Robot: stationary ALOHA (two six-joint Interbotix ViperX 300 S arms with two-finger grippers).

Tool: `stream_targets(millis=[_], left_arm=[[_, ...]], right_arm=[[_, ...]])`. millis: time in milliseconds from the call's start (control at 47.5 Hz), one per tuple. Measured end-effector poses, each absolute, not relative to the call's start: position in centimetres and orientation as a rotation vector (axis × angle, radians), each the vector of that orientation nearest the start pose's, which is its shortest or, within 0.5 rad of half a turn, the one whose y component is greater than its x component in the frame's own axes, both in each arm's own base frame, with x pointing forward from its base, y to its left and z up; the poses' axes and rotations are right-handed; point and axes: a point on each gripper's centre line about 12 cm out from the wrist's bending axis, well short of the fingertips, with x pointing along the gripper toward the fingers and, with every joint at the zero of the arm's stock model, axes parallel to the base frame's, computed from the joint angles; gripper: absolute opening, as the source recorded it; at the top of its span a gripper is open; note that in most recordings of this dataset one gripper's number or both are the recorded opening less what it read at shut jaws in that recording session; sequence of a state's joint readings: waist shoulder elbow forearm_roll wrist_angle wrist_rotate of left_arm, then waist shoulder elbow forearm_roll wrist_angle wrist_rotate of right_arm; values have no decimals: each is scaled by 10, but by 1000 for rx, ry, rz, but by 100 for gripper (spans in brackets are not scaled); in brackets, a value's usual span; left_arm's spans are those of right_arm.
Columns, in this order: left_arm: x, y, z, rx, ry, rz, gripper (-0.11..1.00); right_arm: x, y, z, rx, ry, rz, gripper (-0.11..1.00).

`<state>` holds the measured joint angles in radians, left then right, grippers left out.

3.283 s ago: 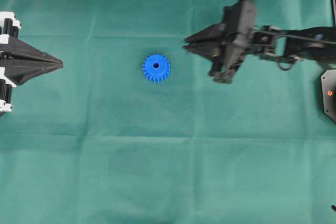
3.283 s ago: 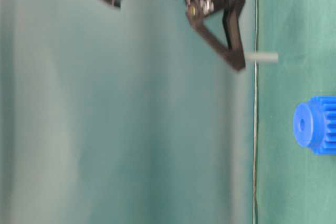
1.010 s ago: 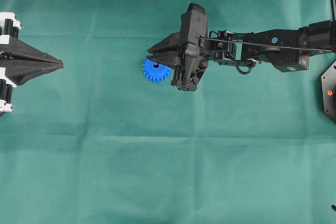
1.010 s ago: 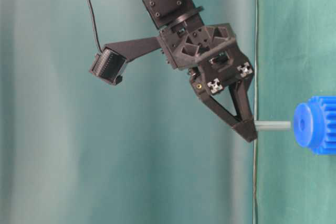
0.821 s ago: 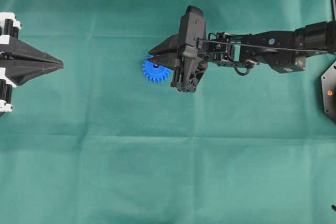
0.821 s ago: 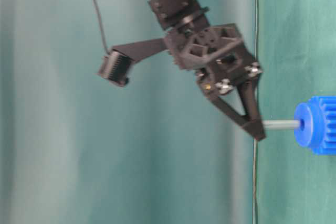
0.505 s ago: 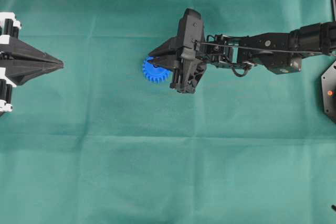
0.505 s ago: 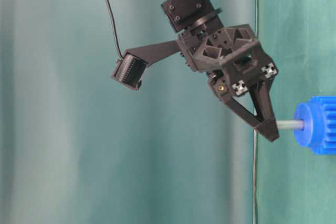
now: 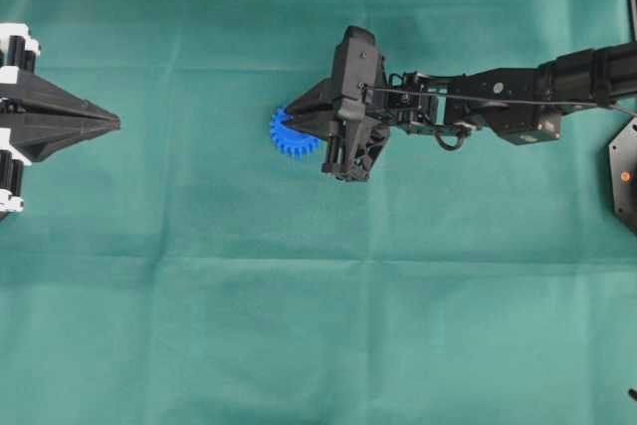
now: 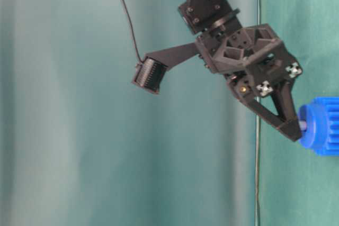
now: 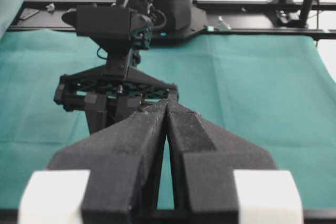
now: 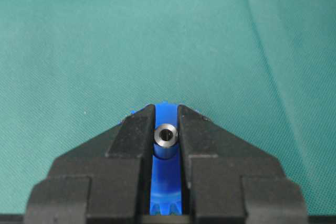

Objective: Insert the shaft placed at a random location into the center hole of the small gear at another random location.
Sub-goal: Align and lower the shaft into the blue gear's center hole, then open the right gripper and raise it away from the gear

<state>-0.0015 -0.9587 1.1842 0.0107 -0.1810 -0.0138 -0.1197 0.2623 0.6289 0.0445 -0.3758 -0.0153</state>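
Left gripper (image 9: pixel 111 122) sits at the far left edge of the overhead view, high over the green cloth (image 9: pixel 299 325), black fingers pressed together into a point, nothing between them. Left wrist view confirms: the two finger tips (image 11: pixel 157 116) meet with only a thin slit, pointing toward the other arm across the table. It is well apart from the gear.

Small gear (image 9: pixel 290 136) is left of centre in the overhead view, bright blue, lying flat on the cloth, teeth visible on its left and lower rim; its right half is covered by the right gripper. In the table-level view, which is turned sideways, the gear (image 10: pixel 322 126) is at the right edge with its flat face toward the gripper.

Right gripper (image 9: pixel 289 124) reaches in from the right, tips directly over the middle of the gear. Jaws pinch the shaft (image 12: pixel 166 138), a short silver-grey pin seen end-on between the two black fingers (image 12: pixel 131 135) in the right wrist view, with blue gear right behind it. In the table-level view only a tiny stub of shaft (image 10: pixel 303 125) shows between the finger tip and the gear face, so most of the pin is inside the gear, and the fingertip is just beside, nearly touching, the gear. Center hole itself hidden by pin and fingers.

Right arm (image 9: pixel 498 106) stretches from the right edge, wrist camera (image 10: pixel 148 75) hanging off it.
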Motion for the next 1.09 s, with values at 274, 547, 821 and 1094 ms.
stream_targets(millis=[274, 547, 821, 1094], left_arm=[[199, -1, 275, -3, 49, -3, 0], [199, -1, 275, -2, 49, -4, 0], [199, -1, 275, -3, 49, -5, 0], [199, -1, 275, -3, 49, -5, 0]], right_arm=[[424, -53, 105, 53, 514, -140, 12], [424, -53, 105, 56, 507, -142, 13], [424, -52, 105, 58, 509, -143, 51], [425, -51, 108, 56, 497, -140, 77]])
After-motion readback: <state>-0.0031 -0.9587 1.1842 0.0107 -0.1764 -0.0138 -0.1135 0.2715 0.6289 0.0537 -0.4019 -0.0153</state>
